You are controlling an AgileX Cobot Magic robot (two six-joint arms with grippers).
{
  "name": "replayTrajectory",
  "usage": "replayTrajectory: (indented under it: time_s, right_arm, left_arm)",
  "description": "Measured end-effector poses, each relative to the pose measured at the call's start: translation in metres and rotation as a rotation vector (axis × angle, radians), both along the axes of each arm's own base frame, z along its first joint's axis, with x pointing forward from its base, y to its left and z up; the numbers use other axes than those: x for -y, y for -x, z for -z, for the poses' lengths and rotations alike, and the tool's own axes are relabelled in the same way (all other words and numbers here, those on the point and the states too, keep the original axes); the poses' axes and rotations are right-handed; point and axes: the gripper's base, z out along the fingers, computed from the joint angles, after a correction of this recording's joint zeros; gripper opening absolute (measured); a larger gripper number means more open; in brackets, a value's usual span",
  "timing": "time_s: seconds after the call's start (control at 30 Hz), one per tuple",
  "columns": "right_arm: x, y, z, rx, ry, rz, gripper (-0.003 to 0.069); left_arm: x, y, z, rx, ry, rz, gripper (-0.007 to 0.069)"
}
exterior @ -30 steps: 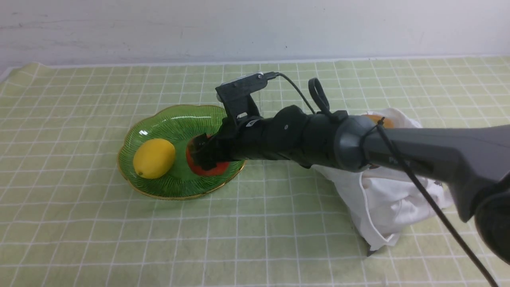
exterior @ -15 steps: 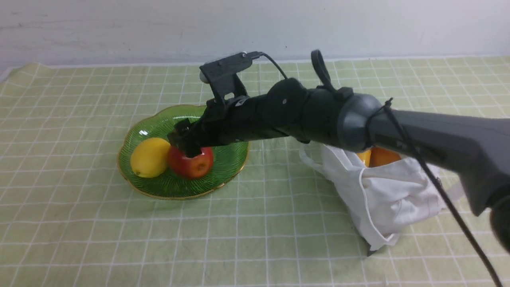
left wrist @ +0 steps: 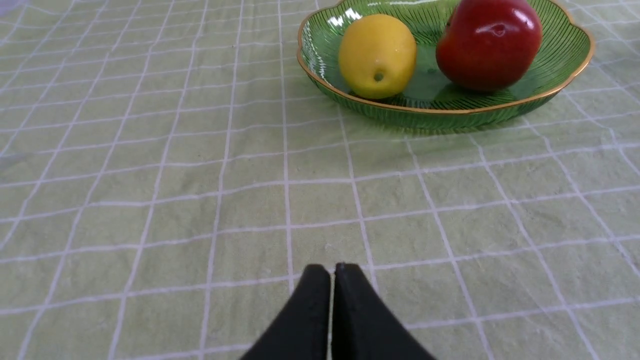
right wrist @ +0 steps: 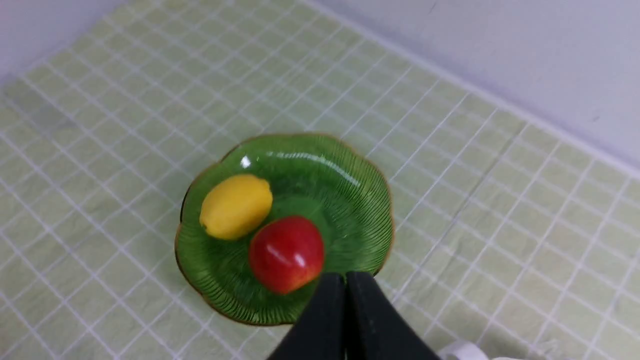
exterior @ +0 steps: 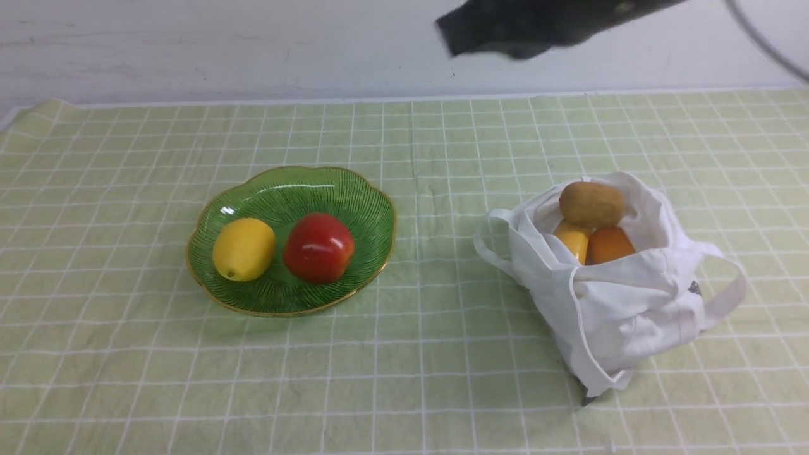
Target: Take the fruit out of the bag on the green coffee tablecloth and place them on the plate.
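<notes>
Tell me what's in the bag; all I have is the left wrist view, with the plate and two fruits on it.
Observer: Three fruits show in its mouth: a brown oval one, a yellow-orange one and an orange one.
Operator: Say where the bag is from the plate.
Observer: The bag is on the cloth, to the right of the plate.
Operator: Now report the right hand.
Observer: The right hand is shut, with nothing between its fingertips.
</notes>
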Motion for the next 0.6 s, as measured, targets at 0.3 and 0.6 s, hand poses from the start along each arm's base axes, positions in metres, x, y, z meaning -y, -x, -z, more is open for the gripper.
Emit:
replayTrajectory:
  time_s: [0.3, 0.6]
  right_arm:
    - [0.095, 0.121, 0.006, 0.393, -0.324, 0.106, -0.0013]
    - [0.131, 0.185, 0.088, 0.584, -0.502, 0.029, -0.0013]
  left_arm:
    - [0.0, 0.0, 0.0, 0.0, 0.0, 0.0, -0.0008]
    - [0.0, 0.0, 0.0, 0.0, 0.0, 0.0, -0.0008]
